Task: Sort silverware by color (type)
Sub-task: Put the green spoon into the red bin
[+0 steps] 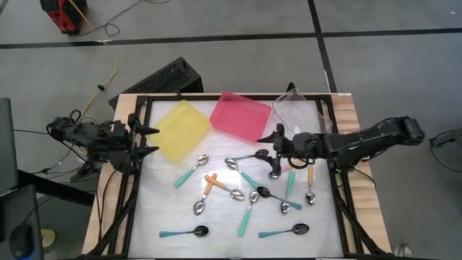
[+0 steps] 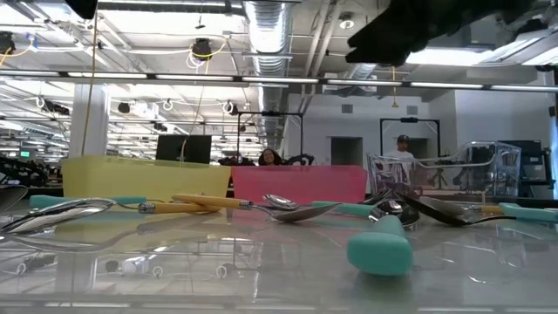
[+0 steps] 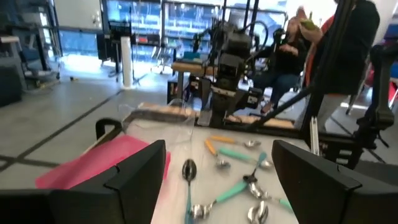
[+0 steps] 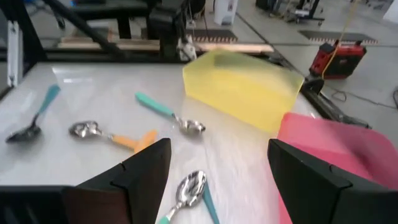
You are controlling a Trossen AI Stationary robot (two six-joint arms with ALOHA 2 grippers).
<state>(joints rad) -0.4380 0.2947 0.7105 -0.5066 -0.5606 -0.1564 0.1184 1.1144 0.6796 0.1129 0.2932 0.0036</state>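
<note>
Several spoons with teal or orange handles lie scattered flat on the white table top, among them a teal one [image 1: 191, 171], an orange one [image 1: 211, 184] and a teal one [image 1: 247, 157] near the middle. My right gripper [image 1: 276, 143] hangs open above the spoons at the table's right, touching nothing. In the right wrist view a shiny teal-handled spoon [image 4: 189, 188] lies below and between its fingers. My left gripper [image 1: 150, 140] waits open at the left edge, beside the yellow tray, holding nothing [image 3: 221, 180].
Three trays stand along the far edge: yellow [image 1: 182, 130], pink [image 1: 240, 115] and clear [image 1: 299, 112]. A black frame [image 1: 238, 96] borders the table. Two more teal spoons [image 1: 182, 232] [image 1: 285, 231] lie near the front edge. People show in the room beyond.
</note>
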